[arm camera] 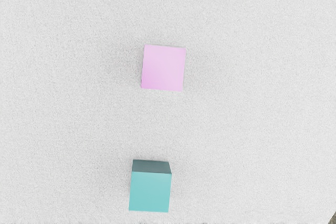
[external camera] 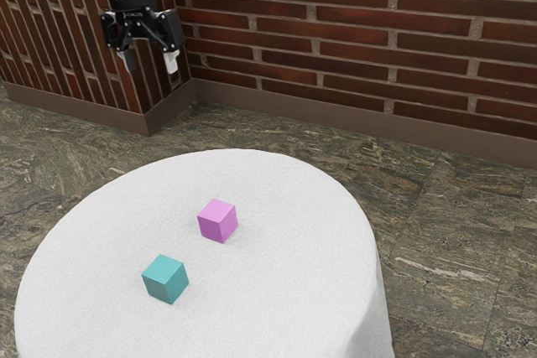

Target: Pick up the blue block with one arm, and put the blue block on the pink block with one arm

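From where I stand, the arm's black gripper (external camera: 151, 63) hangs high up at the exterior view's upper left, in front of the brick wall and well above the round white table (external camera: 319, 207). Its two fingers are spread apart with nothing between them. The blue block (external camera: 164, 278), really more of a teal, sits on the cloth on the near side of the table. The pink block (external camera: 217, 220) stands a little beyond it and toward the exterior view's right. The two are near each other but clearly apart, with bare cloth between them. The coming move turns on how far the blue block lies beneath the hand: the gap looks sideways as well as vertical, so I judge the first job to be a descent with a sideways shift. Looking down from the hand, the pink block (arm camera: 163, 67) sits closer to the middle of what the wrist camera takes in, and the blue block (arm camera: 150, 186) lies off to one side of it. That suggests the hand needs a sideways shift away from the pink block before it is over its target. Being a cube, the blue block has no long axis to favour, and its side faces look roughly square to the hand's view. I would guess little or no wrist turn is needed for the open fingers to straddle two opposite faces. Nothing has been grasped yet, so the whole task lies ahead.
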